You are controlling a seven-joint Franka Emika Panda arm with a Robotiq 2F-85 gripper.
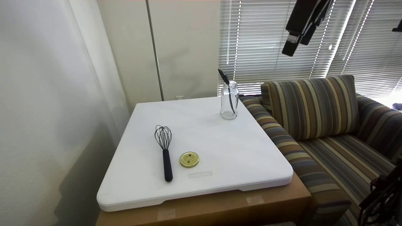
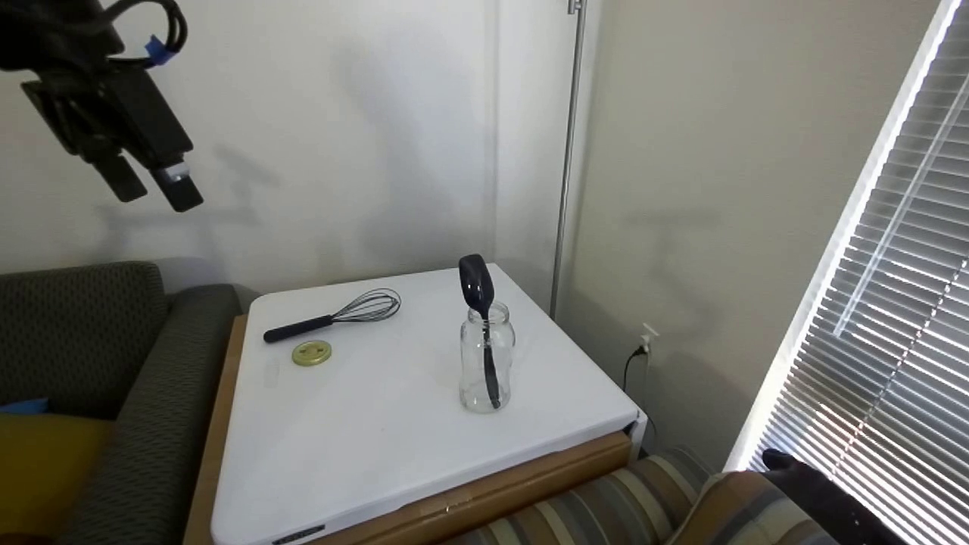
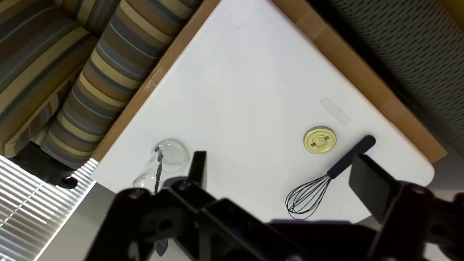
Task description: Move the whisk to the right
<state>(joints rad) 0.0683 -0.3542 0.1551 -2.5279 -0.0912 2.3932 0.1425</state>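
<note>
Through parted jaws, the wrist view shows the whisk point(image 3: 336, 169).

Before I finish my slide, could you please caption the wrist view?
Open claw facing a white tabletop with a whisk, gold lid and glass jar.

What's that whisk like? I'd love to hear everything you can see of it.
The whisk has a straight black handle, rounded at the end, and a balloon head of thin, dark wire loops. The handle looks like plastic or rubber; the wire's material I cannot tell. It lies flat on the white table, which alone seems to touch it. The gold lid sits beside the handle with a gap between, and the robot's fingers are up in the air, away from it.
</note>
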